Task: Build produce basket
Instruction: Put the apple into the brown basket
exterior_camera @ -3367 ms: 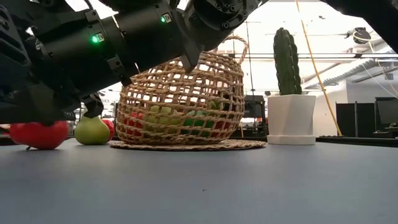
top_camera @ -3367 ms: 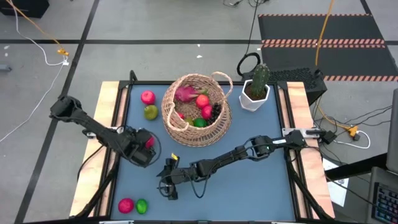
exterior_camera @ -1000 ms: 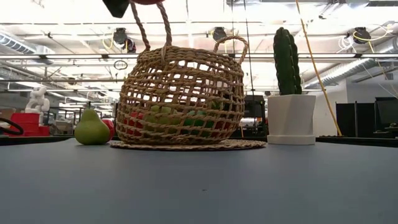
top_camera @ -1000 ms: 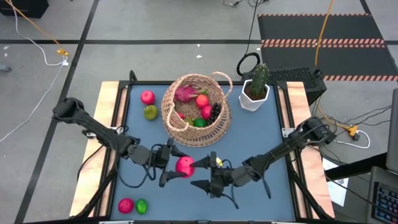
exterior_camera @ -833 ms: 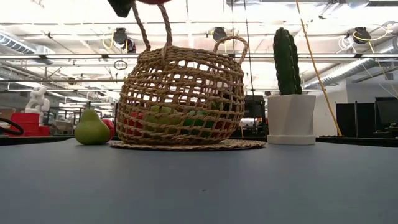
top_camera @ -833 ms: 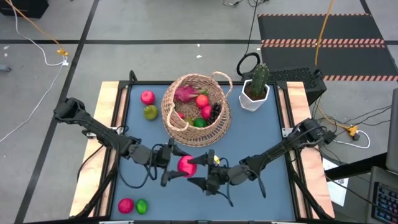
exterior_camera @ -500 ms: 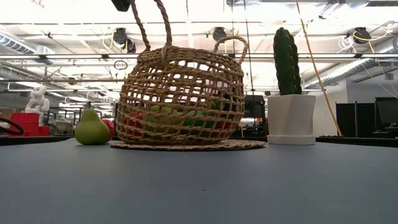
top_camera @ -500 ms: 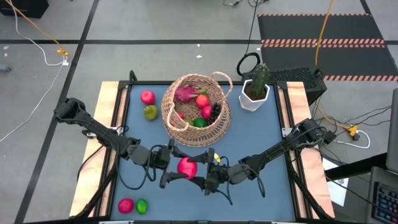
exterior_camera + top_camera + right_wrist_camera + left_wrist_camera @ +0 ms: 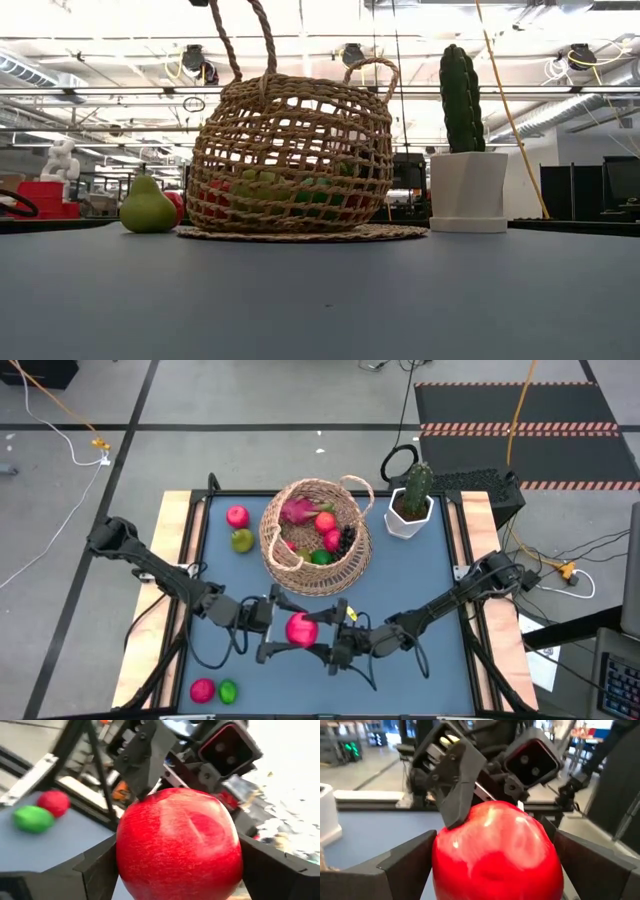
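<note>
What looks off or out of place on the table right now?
Nothing is spilled or damaged. The one unusual sight is the red apple, held in mid-air between the left gripper and right gripper, in front of the upright basket. Four fruits remain outside the basket, and the potted cactus stands upright.

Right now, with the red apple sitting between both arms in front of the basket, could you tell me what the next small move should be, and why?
Probably the right tool should finish closing on the red apple before the left tool backs away. Both wrist views show fingers on either side of the apple, raised above the table. A handover seems underway, and the basket lies beyond it.
</note>
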`<state>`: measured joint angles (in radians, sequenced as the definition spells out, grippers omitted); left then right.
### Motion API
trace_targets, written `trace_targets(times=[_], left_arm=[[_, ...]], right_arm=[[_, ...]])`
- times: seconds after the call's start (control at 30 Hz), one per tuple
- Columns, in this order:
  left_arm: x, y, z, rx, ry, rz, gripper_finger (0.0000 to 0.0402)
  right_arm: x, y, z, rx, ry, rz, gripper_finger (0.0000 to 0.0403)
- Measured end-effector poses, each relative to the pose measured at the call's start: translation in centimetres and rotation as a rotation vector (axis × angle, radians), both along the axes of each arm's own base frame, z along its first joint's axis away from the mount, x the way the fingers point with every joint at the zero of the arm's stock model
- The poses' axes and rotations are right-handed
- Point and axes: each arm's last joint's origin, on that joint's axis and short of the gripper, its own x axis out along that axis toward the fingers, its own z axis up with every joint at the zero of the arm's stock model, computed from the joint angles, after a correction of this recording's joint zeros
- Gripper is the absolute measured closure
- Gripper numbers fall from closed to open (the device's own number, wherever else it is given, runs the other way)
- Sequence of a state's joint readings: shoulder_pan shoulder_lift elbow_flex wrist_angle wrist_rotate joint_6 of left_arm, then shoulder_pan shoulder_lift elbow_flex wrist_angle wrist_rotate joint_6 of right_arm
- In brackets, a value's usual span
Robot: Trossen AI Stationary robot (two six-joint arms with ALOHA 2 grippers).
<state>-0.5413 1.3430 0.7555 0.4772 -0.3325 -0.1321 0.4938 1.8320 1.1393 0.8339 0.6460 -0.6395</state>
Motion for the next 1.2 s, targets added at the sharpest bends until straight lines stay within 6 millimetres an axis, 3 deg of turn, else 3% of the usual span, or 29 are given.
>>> trace_targets(times=[0.2,0.37,0.43,0.57,0.87,1.0,1.2], left_arm=[[-0.7,-0.6,0.2,0.079,0.057,0.142,0.0006],[-1.9,-0.9,-2.5,0.264,0.231,0.246,0.0007],[-2.2,-0.6,-2.4,0.286,0.235,0.347,0.0007],[-2.7,-0.1,-3.4,0.265,0.304,0.441,0.0007],[-4.0,-1.0,-4.8,-0.001,0.472,0.397,0.0007],[-4.5,-1.9,-5.9,-0.012,0.499,0.400,0.0007],[-4.4,-2.5,-7.0,-0.063,0.514,0.448,0.0007]], right_arm=[[-0.5,-0.8,1.4,-0.146,0.002,-0.150,0.0074],[-0.7,-1.5,2.0,-0.122,0.004,-0.282,0.0074],[-0.7,-1.5,1.6,-0.097,0.018,-0.298,0.0074],[-1.0,-0.8,1.0,-0.092,0.028,-0.247,0.0074],[-0.8,-1.7,1.3,-0.107,0.020,-0.320,0.0070],[-0.3,-3.1,1.8,-0.107,-0.013,-0.387,0.0066],[1.1,-7.4,2.0,0.003,-0.064,-0.518,0.0065]])
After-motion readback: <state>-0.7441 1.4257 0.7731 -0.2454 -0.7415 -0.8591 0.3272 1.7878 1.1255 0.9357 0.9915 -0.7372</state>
